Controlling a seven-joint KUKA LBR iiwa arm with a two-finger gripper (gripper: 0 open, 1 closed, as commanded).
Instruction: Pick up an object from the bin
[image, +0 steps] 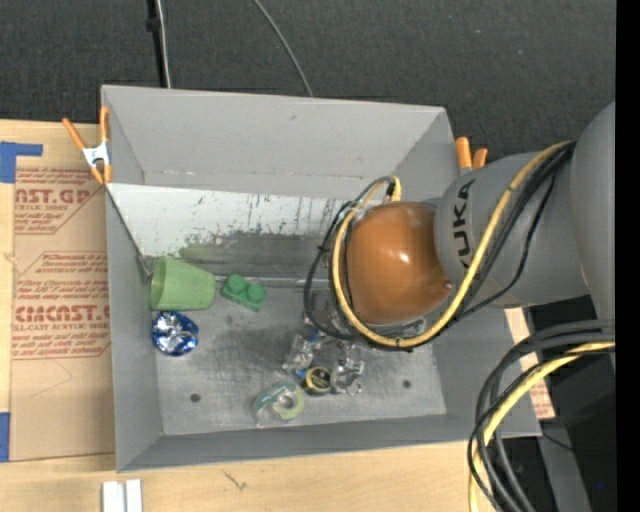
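The pick looks unfinished: every loose thing I can make out lies on the floor of the bin (270, 140), and nothing is plainly lifted. By the bin's left wall a green cup (182, 285) lies on its side, with a blue and white crumpled thing (174, 332) just in front of it, towards the near edge. A small green block (243, 291) sits just right of the cup, apart from it. Further right, close to the bin's near edge, lies a pale ring (277, 403). The hand (322, 365) is low over the floor just right of and behind that ring, near but not clearly touching it. A small dark round piece (319, 380) shows in the hand's metalwork; it may be a bin thing or part of the hand. Whether the hand is apart or together, I cannot tell. The orange cover (393, 262) on the wrist rises behind it, toward the right wall. Gripping and lifting remain.
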